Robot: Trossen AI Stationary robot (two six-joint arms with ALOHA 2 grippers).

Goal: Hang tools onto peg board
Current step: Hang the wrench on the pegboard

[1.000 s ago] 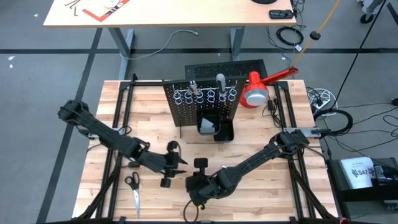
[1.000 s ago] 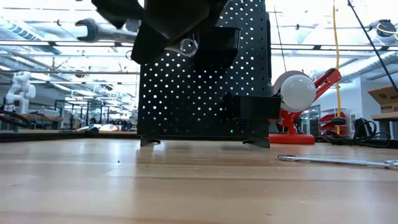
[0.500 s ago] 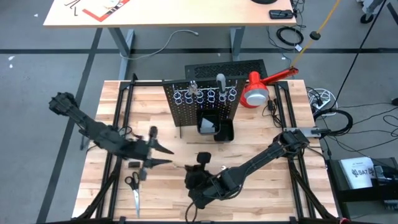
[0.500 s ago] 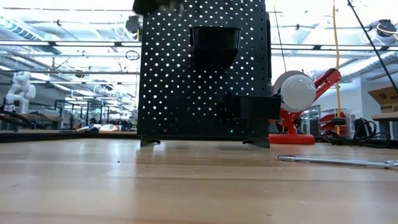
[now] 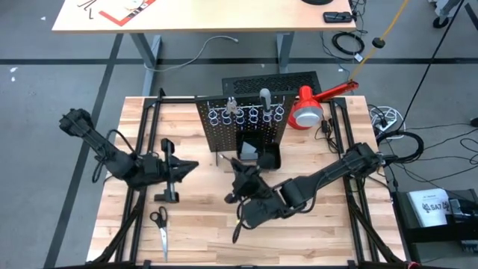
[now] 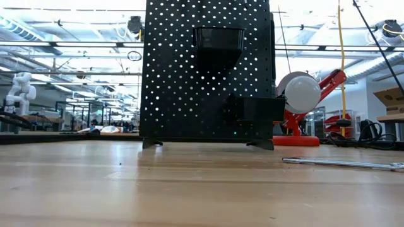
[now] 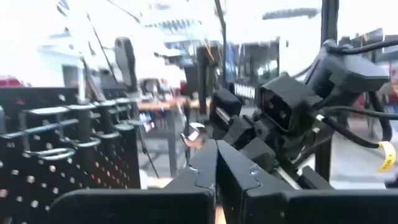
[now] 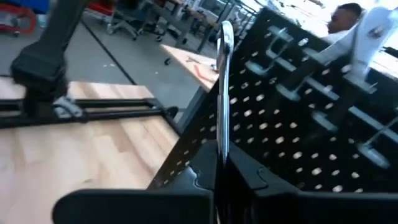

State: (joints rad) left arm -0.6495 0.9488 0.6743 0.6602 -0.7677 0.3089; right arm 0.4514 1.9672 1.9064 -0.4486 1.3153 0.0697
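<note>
Robotics lab / workshop, open-plan. Wooden butcher-block desk on a black metal frame over grey floor w/ dark tape lines, cables strewn beside it. Second pale desk beyond. Low view: big hall behind w/ ceiling pipes & strip lights, more benches, a white humanoid robot far off. Red clamp lamp, upright peg board on the desk.

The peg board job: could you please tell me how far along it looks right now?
Done: at least two tools already sit in the silver rings on the peg board. In hand: the right tool is shut on a thin silver wrench, close to the board. The left tool is shut and empty, off to the board's left. Left: scissors and a wrench lie on the table.
</note>
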